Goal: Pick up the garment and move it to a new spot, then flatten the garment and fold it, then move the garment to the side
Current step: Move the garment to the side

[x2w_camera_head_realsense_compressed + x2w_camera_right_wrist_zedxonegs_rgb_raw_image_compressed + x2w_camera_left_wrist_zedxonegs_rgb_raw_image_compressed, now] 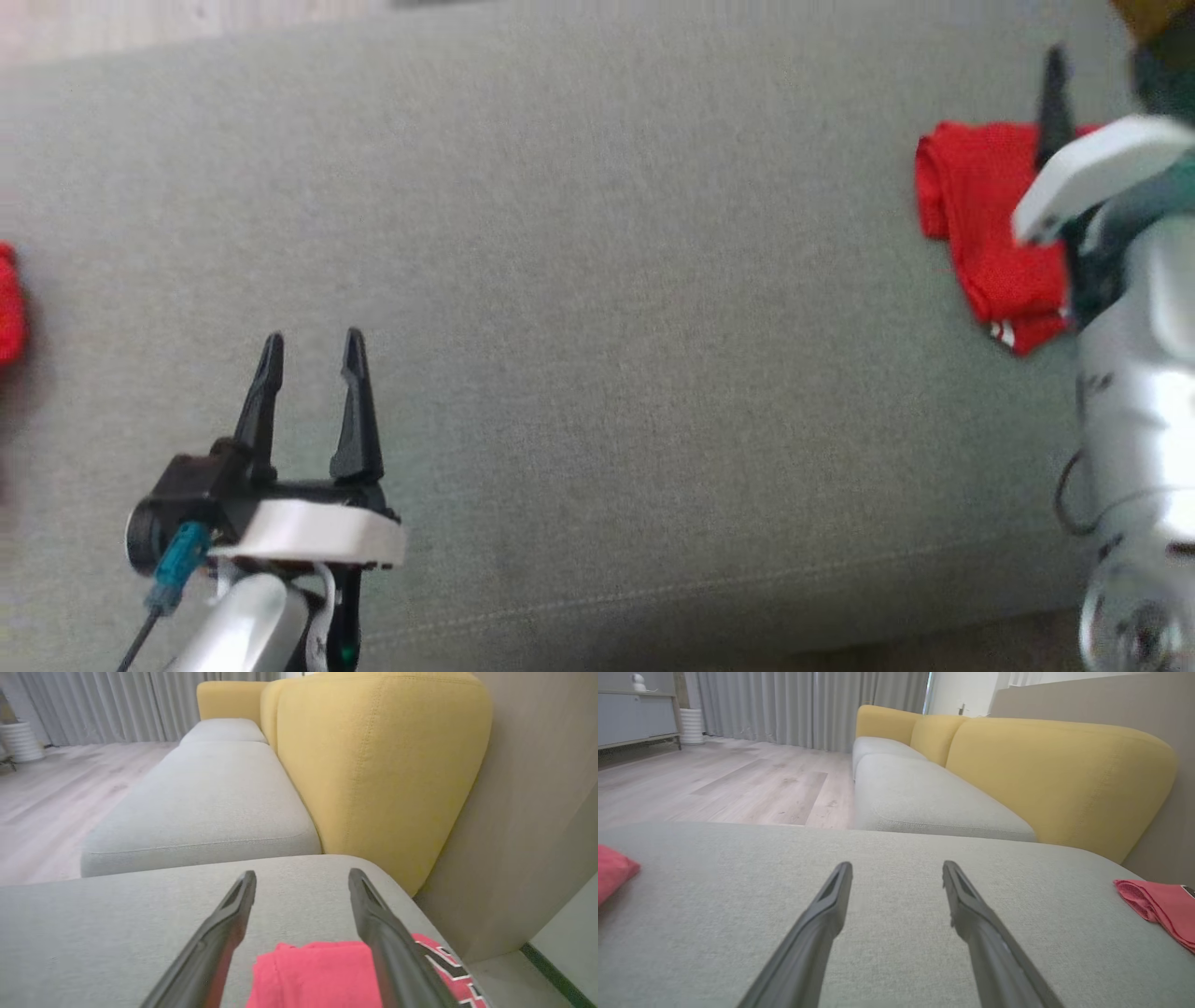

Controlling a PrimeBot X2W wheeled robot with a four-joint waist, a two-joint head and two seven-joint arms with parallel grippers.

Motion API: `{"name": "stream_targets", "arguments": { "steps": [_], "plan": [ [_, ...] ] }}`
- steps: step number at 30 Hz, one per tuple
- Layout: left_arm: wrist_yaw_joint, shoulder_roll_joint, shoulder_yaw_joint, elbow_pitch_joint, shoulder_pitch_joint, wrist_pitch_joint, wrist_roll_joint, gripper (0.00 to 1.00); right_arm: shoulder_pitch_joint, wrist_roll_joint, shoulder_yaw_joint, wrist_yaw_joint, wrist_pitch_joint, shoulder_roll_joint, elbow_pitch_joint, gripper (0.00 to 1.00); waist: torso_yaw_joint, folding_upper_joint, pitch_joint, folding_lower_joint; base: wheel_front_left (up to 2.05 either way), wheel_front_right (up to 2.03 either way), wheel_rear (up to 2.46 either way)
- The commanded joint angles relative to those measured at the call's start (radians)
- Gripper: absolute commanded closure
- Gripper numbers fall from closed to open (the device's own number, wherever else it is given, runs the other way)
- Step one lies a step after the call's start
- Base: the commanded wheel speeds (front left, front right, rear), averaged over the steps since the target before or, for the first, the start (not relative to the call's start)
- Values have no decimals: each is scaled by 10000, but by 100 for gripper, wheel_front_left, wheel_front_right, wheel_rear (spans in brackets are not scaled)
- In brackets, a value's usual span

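Observation:
The garment (990,224) is red with white and black markings at one edge, and it lies folded on the grey cushion (597,280) at the far right. My right gripper (1057,103) hovers over it. In the right wrist view the right gripper (302,879) is open, and the garment (317,975) lies beneath and between the fingers' bases, with nothing gripped. My left gripper (311,350) stands open and empty at the lower left, far from the garment. In the left wrist view the left gripper (896,870) points across the cushion, with the garment (1162,905) off to its right.
Another red cloth (7,303) lies at the cushion's left edge, also visible as the red cloth (609,872) in the left wrist view. Beyond the cushion stands a sofa with a yellow back (373,765) and grey seats (924,798). A wall panel (528,812) runs close on the right.

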Motion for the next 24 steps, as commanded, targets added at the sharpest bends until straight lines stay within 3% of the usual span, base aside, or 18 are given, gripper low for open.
{"name": "stream_targets", "arguments": {
  "steps": [1, 11, 24],
  "plan": [
    [-31, 92, 480, -86, -127, -152, -81, 0, 143, 277, 414, 65, -177, 184, -397, 0, 206, 0, -629, 2, 0, 0, 0],
    [-134, -389, 511, 828, 900, -399, -227, 0, 3389, 1989, 2311, 65, -314, 647, -2595, 0, 801, 0, -2066, 2, 0, 0, 0],
    [-271, -565, 524, 1437, 1605, -450, -255, 0, 7743, 3270, 2815, 65, 157, 915, -6898, 0, 1204, 0, -2755, 2, 0, 0, 0]
  ]
}}
